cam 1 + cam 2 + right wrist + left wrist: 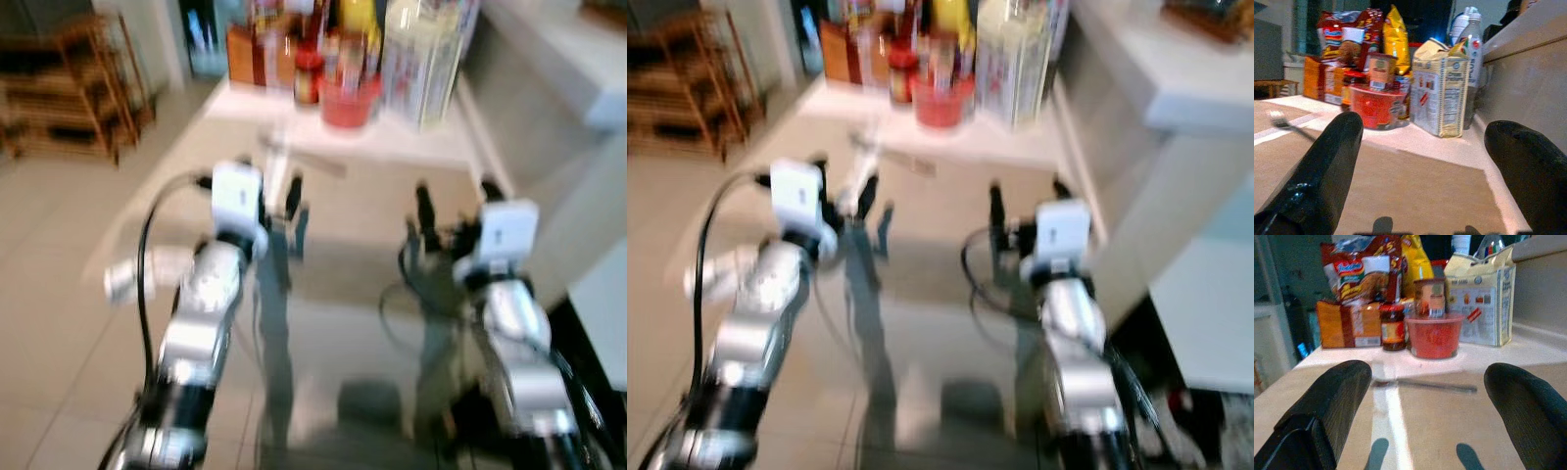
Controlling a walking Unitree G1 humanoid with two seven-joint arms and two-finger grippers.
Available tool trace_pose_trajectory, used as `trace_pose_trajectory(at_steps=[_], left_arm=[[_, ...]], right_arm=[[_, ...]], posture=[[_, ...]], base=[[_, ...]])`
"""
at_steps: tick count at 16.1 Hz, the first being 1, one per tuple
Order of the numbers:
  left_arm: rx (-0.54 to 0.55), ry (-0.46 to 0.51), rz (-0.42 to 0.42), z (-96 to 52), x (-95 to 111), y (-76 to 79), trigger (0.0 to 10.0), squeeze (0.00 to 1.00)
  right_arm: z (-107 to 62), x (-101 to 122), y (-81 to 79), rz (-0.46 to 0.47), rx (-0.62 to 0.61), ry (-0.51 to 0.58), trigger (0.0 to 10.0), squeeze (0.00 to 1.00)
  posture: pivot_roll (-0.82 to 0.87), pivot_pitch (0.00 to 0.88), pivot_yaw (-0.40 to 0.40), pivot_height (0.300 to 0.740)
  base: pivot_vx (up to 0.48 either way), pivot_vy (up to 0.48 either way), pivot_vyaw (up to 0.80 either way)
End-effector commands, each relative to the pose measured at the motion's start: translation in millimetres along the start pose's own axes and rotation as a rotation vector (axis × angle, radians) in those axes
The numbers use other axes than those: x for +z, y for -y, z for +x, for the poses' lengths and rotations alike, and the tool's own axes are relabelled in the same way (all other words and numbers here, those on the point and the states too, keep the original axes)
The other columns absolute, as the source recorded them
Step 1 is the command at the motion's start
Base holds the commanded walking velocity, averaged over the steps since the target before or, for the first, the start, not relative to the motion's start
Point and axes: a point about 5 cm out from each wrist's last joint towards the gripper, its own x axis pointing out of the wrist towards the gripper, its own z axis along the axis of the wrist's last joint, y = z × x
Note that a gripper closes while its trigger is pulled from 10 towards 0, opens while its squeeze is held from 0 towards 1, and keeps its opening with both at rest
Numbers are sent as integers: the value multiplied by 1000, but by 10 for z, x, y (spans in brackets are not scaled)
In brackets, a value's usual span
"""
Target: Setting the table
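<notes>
We hold our left claw (1420,426) spread, lined up on the fork (1422,384); right claw (1425,181) spread, moving above the desk (362,235).

Far edge of the table, 12 o'clock: groceries packed close together, with a red plastic tub (1434,336) in front, a dark jar with a red lid (1393,326) touching its 9 o'clock side, and an orange box (1348,325) further out at 9. A cream carton (1482,303) stands at the tub's 3 o'clock, snack bags (1359,271) and a yellow bag (1416,262) rise behind, and a clear bottle (1472,34) stands behind the carton. Wooden rack (73,88) on the tiled floor at 10 o'clock, well apart from the table.
</notes>
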Motion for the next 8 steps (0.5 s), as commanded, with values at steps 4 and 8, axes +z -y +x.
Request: trace_pose_trajectory(at_steps=[4,8], left_arm=[[-58,39,-6,116,124,103,10000,0],[-63,35,-18,148,142,110,10000,0]], right_arm=[[65,9,80,-3,-4,0,10000,0],[398,164,-10,22,60,35,10000,0]], posture=[[15,0,-20,740],[14,0,-8,740]], base=[[436,0,0],[0,0,0]])
